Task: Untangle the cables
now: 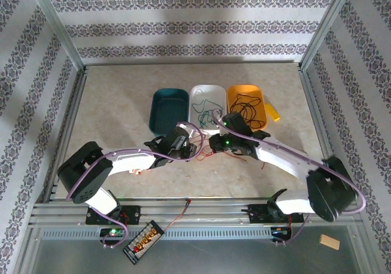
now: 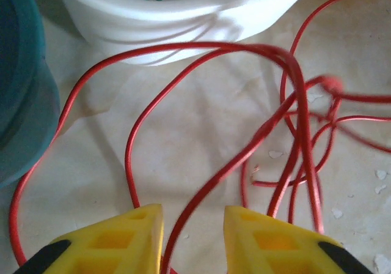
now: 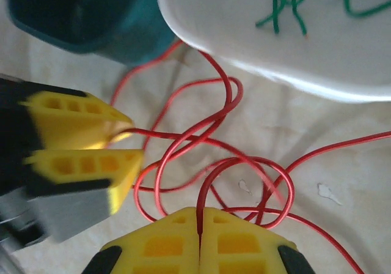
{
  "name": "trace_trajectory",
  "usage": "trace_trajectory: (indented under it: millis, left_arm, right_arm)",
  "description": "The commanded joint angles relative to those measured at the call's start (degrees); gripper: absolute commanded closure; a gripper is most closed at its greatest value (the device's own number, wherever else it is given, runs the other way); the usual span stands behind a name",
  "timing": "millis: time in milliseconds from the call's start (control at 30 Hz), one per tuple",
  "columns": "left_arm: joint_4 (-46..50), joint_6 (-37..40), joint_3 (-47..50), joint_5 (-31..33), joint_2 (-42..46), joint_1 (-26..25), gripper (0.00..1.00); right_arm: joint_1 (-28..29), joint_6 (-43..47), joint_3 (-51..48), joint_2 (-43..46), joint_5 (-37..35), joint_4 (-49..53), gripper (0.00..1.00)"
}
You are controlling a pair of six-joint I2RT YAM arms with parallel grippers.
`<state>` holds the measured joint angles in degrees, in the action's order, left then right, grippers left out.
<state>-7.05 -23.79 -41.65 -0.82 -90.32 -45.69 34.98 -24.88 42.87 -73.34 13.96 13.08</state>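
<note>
A tangled red cable [image 1: 205, 154] lies in loops on the table in front of the tubs. My right gripper [image 3: 200, 211] is shut on one strand of the red cable [image 3: 232, 164], which rises straight out from between its tips. My left gripper [image 2: 193, 216] stands with its yellow fingers apart; a strand of the red cable [image 2: 208, 182] runs through the gap without being pinched. In the right wrist view the left gripper [image 3: 133, 138] sits close by at the left. A green cable [image 1: 206, 110] lies in the white tub [image 1: 197, 93]. A black cable [image 1: 247, 112] lies in the orange tub [image 1: 244, 90].
A teal tub [image 1: 169, 110] stands left of the white one, close to the red loops. A small yellow piece [image 1: 272, 112] lies right of the orange tub. Metal frame rails border the table. A circuit board lead [image 1: 146, 240] and a wooden block [image 1: 330, 242] lie below the near rail.
</note>
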Motion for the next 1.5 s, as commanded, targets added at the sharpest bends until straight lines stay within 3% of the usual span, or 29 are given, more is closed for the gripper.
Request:
trace_trajectory:
  millis: [0, 267, 633, 800, 967, 1100, 1267, 1467]
  left_arm:
    - [-1.77, -1.89, -0.46, 2.59, -1.51, -0.28, 0.82]
    - [-1.23, -2.71, 0.95, 3.18, -1.01, -0.27, 1.00]
    - [1.02, -2.79, 2.59, 2.41, -0.32, -0.27, 1.00]
    - [-2.16, -2.44, 4.83, 0.34, 2.70, -0.27, 1.00]
    - [-14.65, -1.08, 7.92, -6.72, 8.44, -0.27, 0.64]
    - [-16.10, 2.35, 3.42, -8.26, 8.31, -0.27, 0.29]
    - [-18.74, 7.46, -3.16, -9.98, 4.05, -0.32, 0.18]
    - [-19.54, 10.73, -10.41, -11.67, -2.96, -0.27, 0.14]
  right_arm:
    - [-0.90, -0.87, -0.59, 7.78, -4.50, 2.13, 1.00]
    - [-4.19, -2.45, 1.22, 22.61, -13.92, 5.38, 1.00]
    - [-4.75, 0.30, 5.41, 31.28, -22.99, 4.59, 1.00]
    - [-4.84, 2.50, 7.31, 32.30, -19.94, 5.01, 1.00]
    - [-4.75, 1.28, 8.23, 31.75, -15.96, 4.76, 1.00]
    - [-4.63, 0.32, 9.65, 31.58, -11.85, 4.08, 1.00]
    - [-4.57, -2.01, 12.24, 31.86, -5.57, 3.88, 1.00]
    - [-4.90, -4.99, 14.91, 31.97, 3.21, 5.06, 1.00]
